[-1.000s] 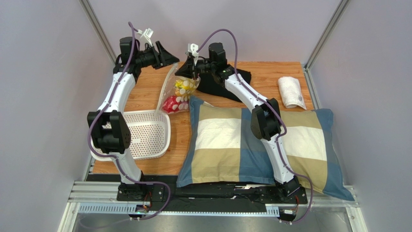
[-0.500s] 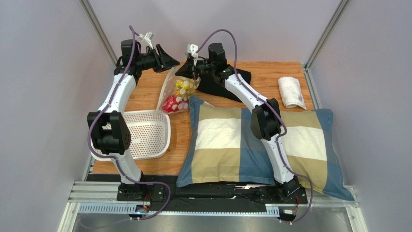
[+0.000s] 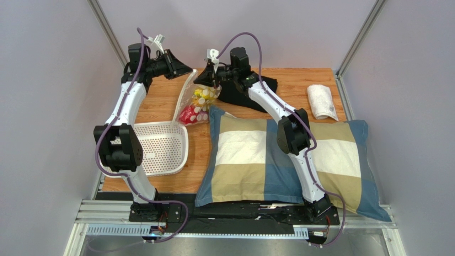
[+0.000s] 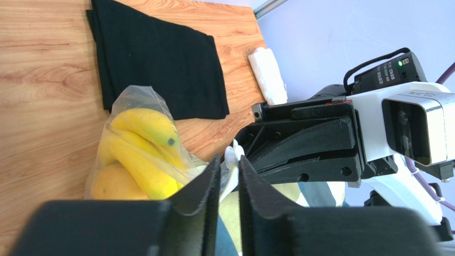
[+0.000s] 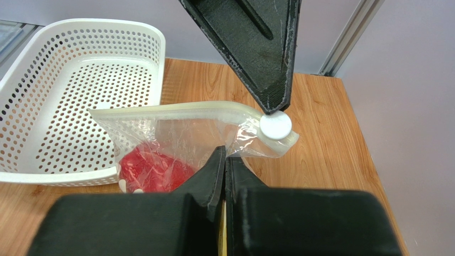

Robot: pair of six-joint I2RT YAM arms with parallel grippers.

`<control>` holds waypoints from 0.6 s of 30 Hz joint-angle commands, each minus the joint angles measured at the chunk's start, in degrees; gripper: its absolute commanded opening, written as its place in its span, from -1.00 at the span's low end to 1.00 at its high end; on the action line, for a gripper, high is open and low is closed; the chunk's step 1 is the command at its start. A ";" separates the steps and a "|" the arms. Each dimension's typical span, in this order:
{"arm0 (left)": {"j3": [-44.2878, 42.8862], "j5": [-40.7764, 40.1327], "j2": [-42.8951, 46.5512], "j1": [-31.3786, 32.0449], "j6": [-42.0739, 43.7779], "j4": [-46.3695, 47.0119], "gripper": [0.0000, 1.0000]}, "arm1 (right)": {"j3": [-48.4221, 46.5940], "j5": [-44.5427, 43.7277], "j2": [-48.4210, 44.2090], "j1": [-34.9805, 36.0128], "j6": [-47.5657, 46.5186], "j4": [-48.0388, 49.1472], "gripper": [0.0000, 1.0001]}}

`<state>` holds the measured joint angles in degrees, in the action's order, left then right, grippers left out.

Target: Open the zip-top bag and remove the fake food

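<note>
The zip-top bag (image 3: 193,101) hangs between my two grippers at the back of the table. Yellow bananas (image 4: 141,144) and an orange-yellow fruit (image 4: 107,184) show through it in the left wrist view. The red pepper (image 5: 152,170) shows in the right wrist view. My left gripper (image 3: 187,69) is shut on the bag's white zip slider (image 5: 276,126), at the end of the zip strip; the slider sits between its tips (image 4: 228,159). My right gripper (image 3: 203,80) is shut on the bag's plastic just below the zip (image 5: 224,154). The onion is hidden.
A white perforated tray (image 3: 160,146) stands at the left front. A checked pillow (image 3: 256,154) lies in the middle and right. A folded black cloth (image 4: 160,58) lies to the right of the bag. A rolled white towel (image 3: 322,101) lies at the back right.
My left gripper has moved a little to the left. The right gripper and the bag's body have stayed in place.
</note>
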<state>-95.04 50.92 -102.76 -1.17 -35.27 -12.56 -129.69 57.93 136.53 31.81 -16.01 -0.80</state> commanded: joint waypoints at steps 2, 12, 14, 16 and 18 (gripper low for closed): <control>-3.30 1.90 0.02 -0.06 0.99 -0.89 -0.26 | -2.50 -0.36 -2.85 0.18 -1.57 -0.52 -1.00; -3.74 4.37 -1.38 0.11 -0.07 -0.10 -0.22 | -3.55 -0.80 -1.97 0.71 -1.30 -0.26 -1.00; -3.92 4.28 -1.56 0.29 0.46 -0.80 -0.31 | -3.64 -0.98 -1.97 0.79 -1.22 -0.08 -1.00; -4.01 4.37 -1.92 0.29 0.37 -0.63 -0.32 | -3.90 -1.15 -1.79 0.97 -1.13 0.01 -1.00; -4.27 4.81 -2.18 0.47 0.11 -0.10 -0.37 | -3.99 -1.24 -1.71 1.06 -1.04 0.01 -1.00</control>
<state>-96.42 53.87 -104.29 -1.08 -35.07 -13.52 -130.56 57.30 136.53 32.25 -16.19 -2.28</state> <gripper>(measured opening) 0.337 0.006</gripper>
